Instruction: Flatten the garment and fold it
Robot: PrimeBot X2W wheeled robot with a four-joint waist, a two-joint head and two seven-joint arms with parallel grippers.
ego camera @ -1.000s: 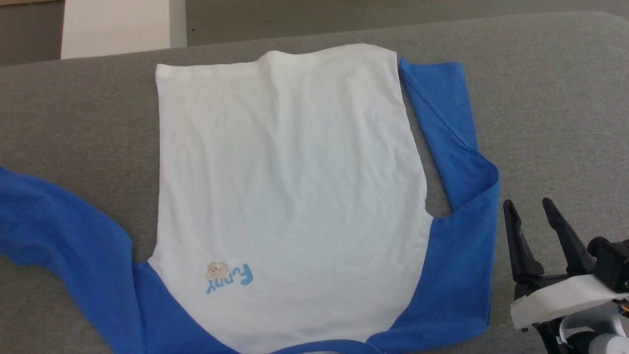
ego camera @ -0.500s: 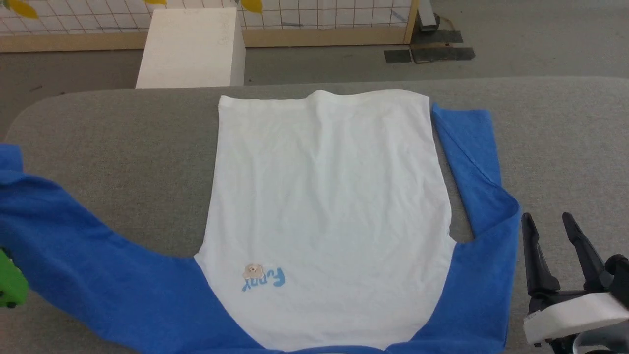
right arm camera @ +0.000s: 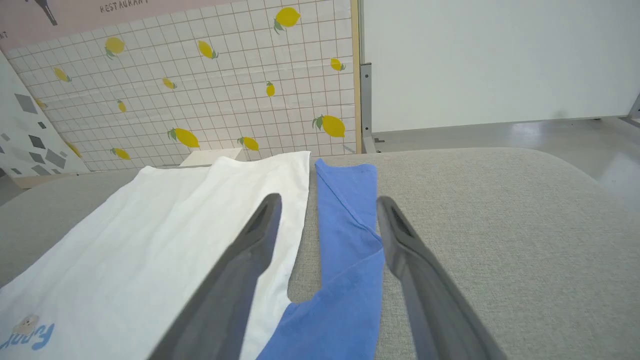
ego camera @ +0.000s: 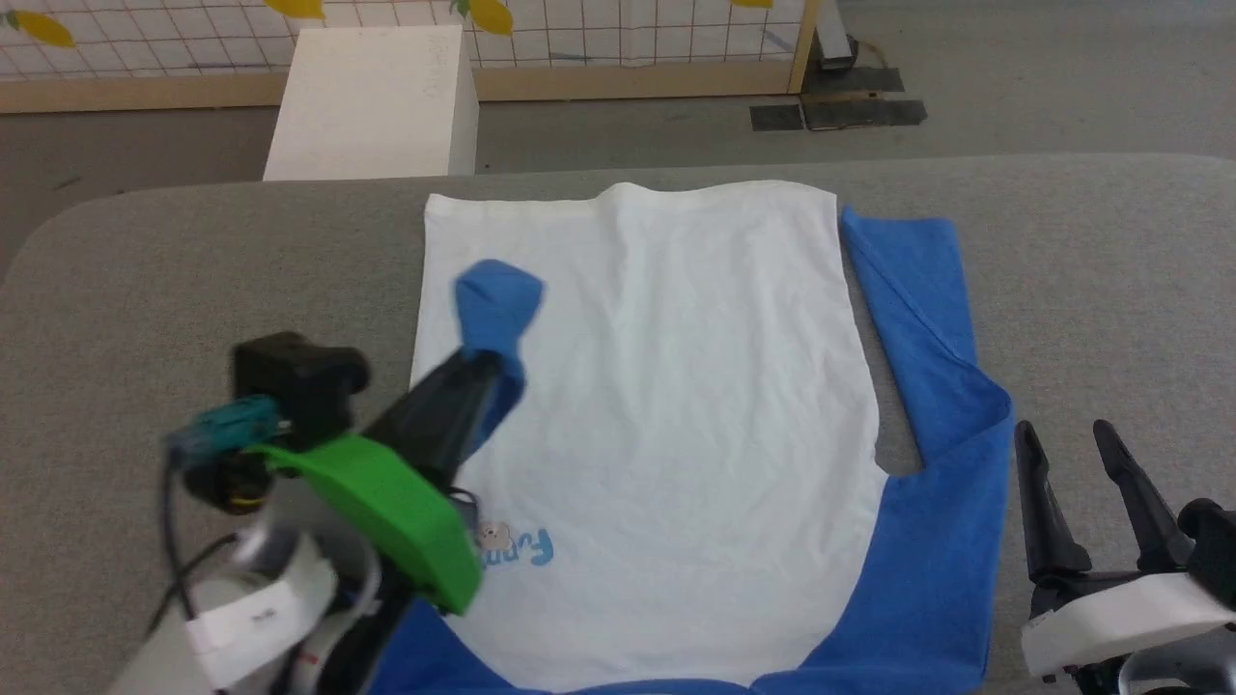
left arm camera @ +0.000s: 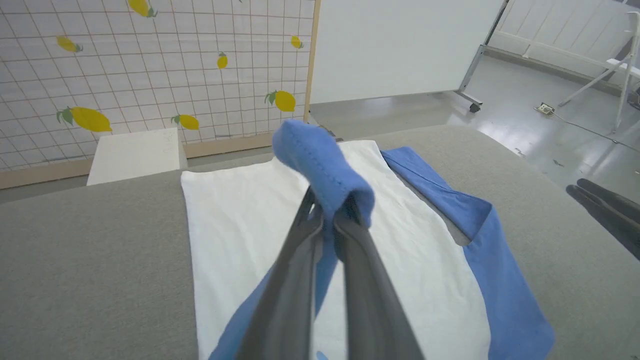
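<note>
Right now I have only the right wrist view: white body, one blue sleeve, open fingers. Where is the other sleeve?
Observer: The left gripper is shut on the left sleeve, with its cuff raised over the white body.
Operator: Is my right gripper over the shirt?
Observer: No. In the head view the right gripper hangs open over bare table, beside the right sleeve and apart from it.
</note>
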